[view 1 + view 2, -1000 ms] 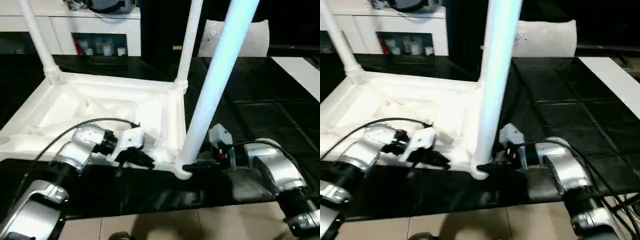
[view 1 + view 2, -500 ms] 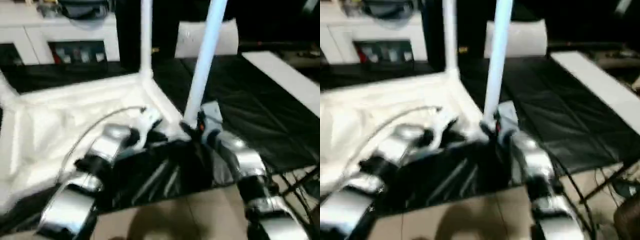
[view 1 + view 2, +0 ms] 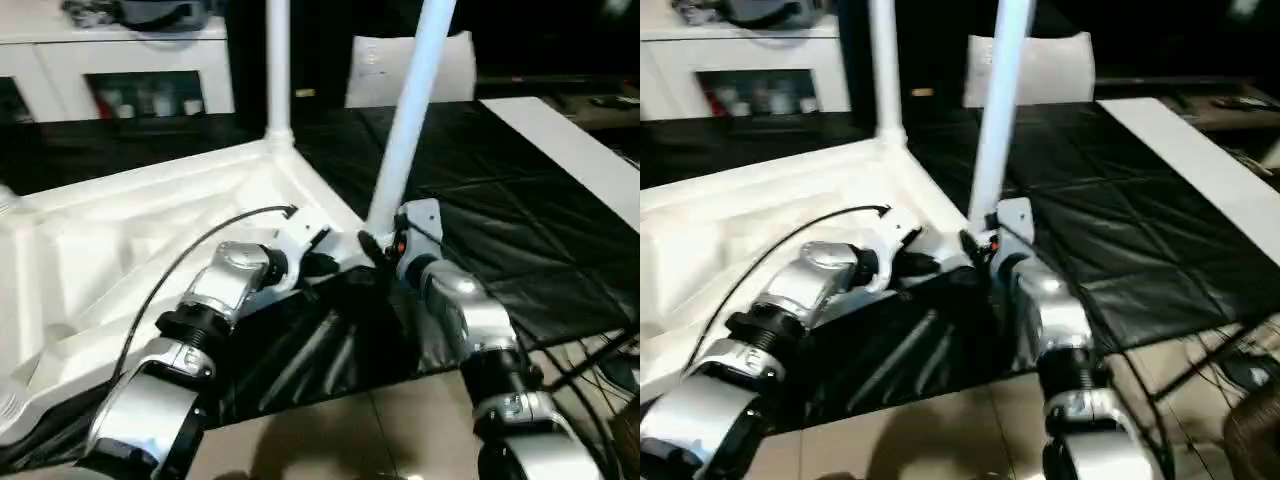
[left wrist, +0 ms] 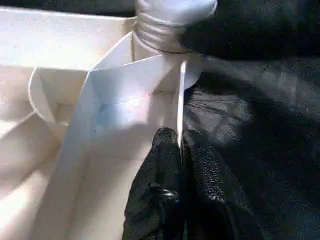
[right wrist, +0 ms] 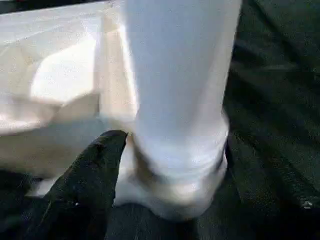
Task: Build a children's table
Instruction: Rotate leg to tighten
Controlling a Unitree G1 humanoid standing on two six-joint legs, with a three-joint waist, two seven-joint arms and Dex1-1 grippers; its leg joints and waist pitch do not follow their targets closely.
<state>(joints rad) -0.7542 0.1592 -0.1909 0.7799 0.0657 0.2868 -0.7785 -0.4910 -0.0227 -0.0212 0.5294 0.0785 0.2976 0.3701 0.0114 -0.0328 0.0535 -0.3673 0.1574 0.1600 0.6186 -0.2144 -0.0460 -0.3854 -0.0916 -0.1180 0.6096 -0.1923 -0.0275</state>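
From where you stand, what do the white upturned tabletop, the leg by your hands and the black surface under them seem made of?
The white ribbed tabletop looks like moulded plastic: thin walls, smooth sheen. The white round leg seems the same glossy plastic. The black surface looks like quilted, slightly shiny sheeting, perhaps vinyl or fabric.

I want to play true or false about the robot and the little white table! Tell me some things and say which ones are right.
1. The white plastic tabletop lies upside down on the black mat. True.
2. The left gripper pinches a thin white edge of the tabletop. True.
3. No legs are fitted yet. False: a long white round leg stands in the near corner socket, and another white leg stands in the far corner.
4. The right gripper is at the top of the near leg. False: it is down at the leg's base.
5. The white pillow-like slab lies on the tabletop. False: it stands behind the mat.
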